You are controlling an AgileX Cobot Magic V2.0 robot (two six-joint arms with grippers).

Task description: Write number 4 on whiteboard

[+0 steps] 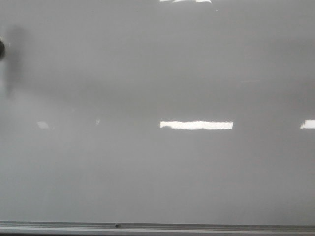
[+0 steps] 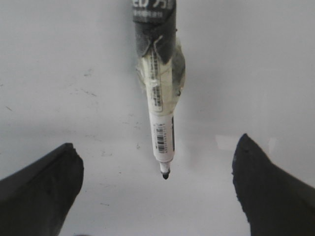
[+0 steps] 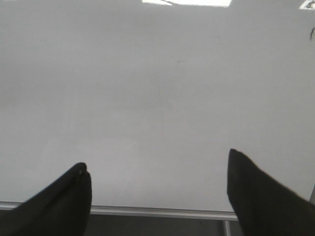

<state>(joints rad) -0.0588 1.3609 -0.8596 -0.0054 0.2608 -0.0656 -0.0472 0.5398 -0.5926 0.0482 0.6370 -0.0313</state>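
The whiteboard [image 1: 157,167] has no drawing. A marker [image 2: 161,123] points at it between the left gripper's [image 2: 157,172] wide-apart fingers. The right gripper's [image 3: 157,177] fingers are wide too.

The right wrist view shows the whiteboard [image 3: 157,98], pale grey and glossy, filling almost the whole picture. Its thin grey metal rim [image 3: 162,212] runs along the lower edge. A bright light reflection [image 3: 187,2] lies at the upper edge. The right gripper [image 3: 157,189] has its two dark jaws spread wide apart, holding nothing.
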